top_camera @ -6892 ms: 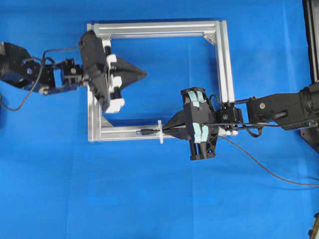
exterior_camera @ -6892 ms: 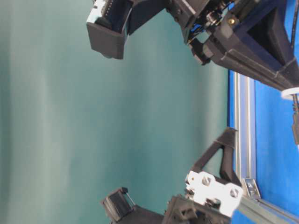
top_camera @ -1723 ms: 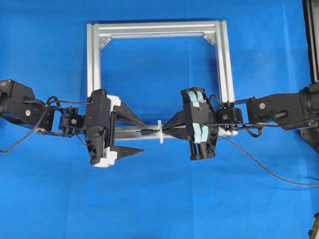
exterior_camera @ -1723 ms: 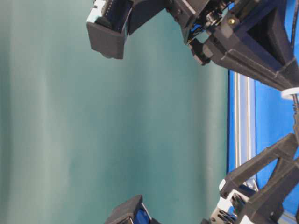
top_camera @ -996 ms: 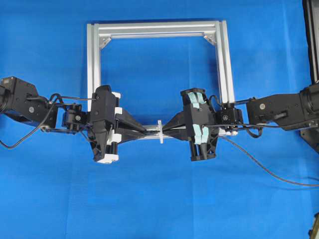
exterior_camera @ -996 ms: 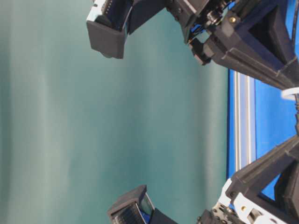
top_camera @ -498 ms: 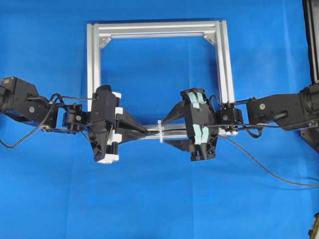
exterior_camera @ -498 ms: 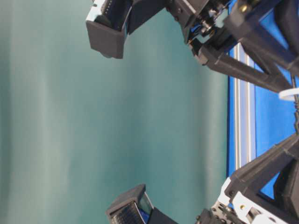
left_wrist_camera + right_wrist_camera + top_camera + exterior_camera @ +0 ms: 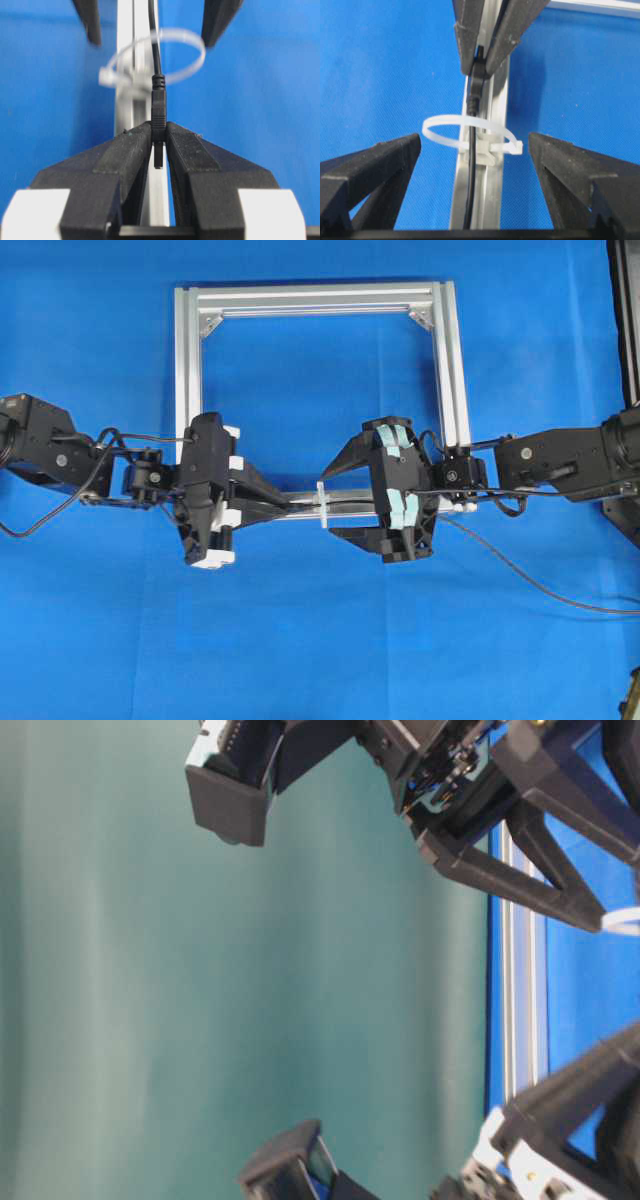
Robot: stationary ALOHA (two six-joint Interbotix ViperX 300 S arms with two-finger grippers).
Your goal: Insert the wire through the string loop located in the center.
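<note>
Two arms meet over the lower bar of the square silver frame (image 9: 318,300), which lies on the blue table cover (image 9: 320,640). Going down in size from there: the right gripper (image 9: 335,497) sits just right of the middle of that bar, and its jaws now stand spread wide, one finger above the bar and one below it. A second ago they were pinched together on the wire; half a second ago they were partway apart. So the right side has let go, and in the right wrist view its two black fingers flank the bar with only the wire and the white loop between them.

The left gripper (image 9: 290,502) has moved in to the bar. Its jaws are closed narrow on the small dark plug at the end of the wire (image 9: 158,107), with the plug clamped at the fingertips and pointing toward the left arm.

The wire itself runs from that plug back through the string loop (image 9: 470,132), the white ring standing on the bar at its centre, and on along the bar toward the right arm. The plug lies on the left side of the loop, so the threading looks done and the handover complete. What remains, by my reading, is for the left arm to draw the wire further through or simply release it.
</note>
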